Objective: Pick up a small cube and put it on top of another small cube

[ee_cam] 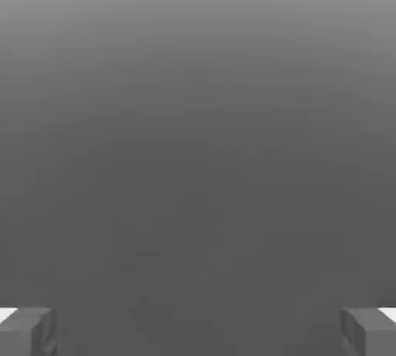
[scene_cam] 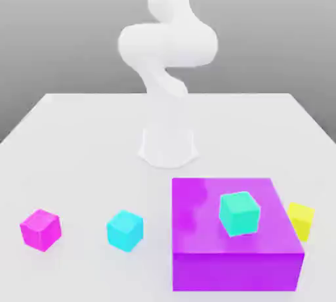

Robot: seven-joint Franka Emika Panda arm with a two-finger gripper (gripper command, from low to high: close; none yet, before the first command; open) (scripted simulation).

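Note:
Three small cubes sit on the white table (scene_cam: 85, 136): a magenta cube (scene_cam: 41, 230) at the exterior view's left, a cyan cube (scene_cam: 125, 230) to its right, and a yellow cube (scene_cam: 300, 220) at the far right, partly hidden behind a big purple block (scene_cam: 236, 255). A teal cube (scene_cam: 239, 213) rests on top of that block. In the hand view my gripper (ee_cam: 198, 331) is open, its grey fingertips (ee_cam: 27, 331) far apart with only plain grey background between them.
The white arm (scene_cam: 167, 44) rises from its base (scene_cam: 168, 146) at the table's middle, behind the cubes. The purple block is much larger than the cubes and stands at the front right.

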